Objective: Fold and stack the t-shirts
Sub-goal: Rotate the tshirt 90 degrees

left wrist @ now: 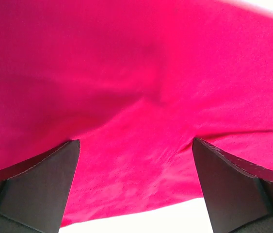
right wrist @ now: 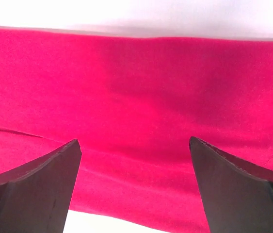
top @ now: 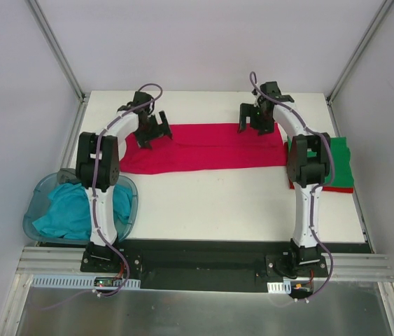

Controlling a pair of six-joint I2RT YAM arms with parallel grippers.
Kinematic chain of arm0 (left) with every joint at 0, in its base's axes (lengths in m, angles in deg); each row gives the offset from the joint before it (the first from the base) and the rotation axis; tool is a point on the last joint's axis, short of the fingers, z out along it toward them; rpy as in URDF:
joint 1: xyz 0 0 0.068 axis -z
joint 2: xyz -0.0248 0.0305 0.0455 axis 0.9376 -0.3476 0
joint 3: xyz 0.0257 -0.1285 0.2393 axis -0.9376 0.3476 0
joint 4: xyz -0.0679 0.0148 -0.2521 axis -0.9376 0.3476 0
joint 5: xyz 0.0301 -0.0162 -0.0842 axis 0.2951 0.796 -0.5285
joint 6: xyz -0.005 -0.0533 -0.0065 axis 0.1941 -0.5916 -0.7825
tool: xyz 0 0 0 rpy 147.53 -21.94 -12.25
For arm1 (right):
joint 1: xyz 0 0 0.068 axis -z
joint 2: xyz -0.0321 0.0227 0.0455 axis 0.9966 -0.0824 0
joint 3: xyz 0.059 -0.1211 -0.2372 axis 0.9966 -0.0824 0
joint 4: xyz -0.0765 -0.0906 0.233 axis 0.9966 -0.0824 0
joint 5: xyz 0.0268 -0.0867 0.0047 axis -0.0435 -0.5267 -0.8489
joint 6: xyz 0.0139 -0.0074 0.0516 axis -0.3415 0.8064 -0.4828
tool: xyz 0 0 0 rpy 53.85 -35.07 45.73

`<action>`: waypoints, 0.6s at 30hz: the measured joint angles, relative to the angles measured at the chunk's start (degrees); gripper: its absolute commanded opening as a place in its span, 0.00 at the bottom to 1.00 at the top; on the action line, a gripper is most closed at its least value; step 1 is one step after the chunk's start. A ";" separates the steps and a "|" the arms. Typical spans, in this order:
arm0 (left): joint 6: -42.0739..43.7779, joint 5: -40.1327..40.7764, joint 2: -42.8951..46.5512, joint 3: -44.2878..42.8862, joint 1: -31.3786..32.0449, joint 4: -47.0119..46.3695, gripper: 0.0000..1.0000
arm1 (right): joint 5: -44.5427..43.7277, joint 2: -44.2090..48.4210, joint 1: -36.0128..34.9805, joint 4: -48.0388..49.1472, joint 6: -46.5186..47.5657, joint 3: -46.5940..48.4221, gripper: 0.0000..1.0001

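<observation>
A crimson red t-shirt (top: 210,147) lies folded into a long band across the far half of the white table (top: 217,203). My left gripper (top: 155,134) hovers open over its left end, and the red cloth (left wrist: 141,87) fills the left wrist view between spread fingers (left wrist: 44,184). Over the band's right end my right gripper (top: 252,128) also stands open, with red cloth (right wrist: 136,97) under its spread fingers (right wrist: 233,189). Neither holds anything. A folded green t-shirt (top: 341,157) rests on another red one (top: 322,187) at the right. A teal t-shirt (top: 71,210) lies crumpled in the tub.
The translucent blue tub (top: 29,222) sits at the table's near left corner, beside the left arm's base. Grey walls with metal frame posts close in the table at the back and sides. Bare white table lies between the red band and the arm bases.
</observation>
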 measured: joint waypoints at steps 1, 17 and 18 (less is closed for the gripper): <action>-0.81 -0.07 -0.92 -1.92 -0.04 -0.28 0.99 | -0.22 -1.31 0.02 -0.72 0.02 1.25 0.96; -17.35 -7.56 -30.86 -45.22 0.02 -7.85 0.99 | 0.61 25.29 -6.21 1.99 -6.97 -42.91 0.96; -19.63 -8.66 -32.28 -46.40 0.09 -10.97 0.99 | 1.44 27.69 -8.13 2.32 -8.15 -46.14 0.96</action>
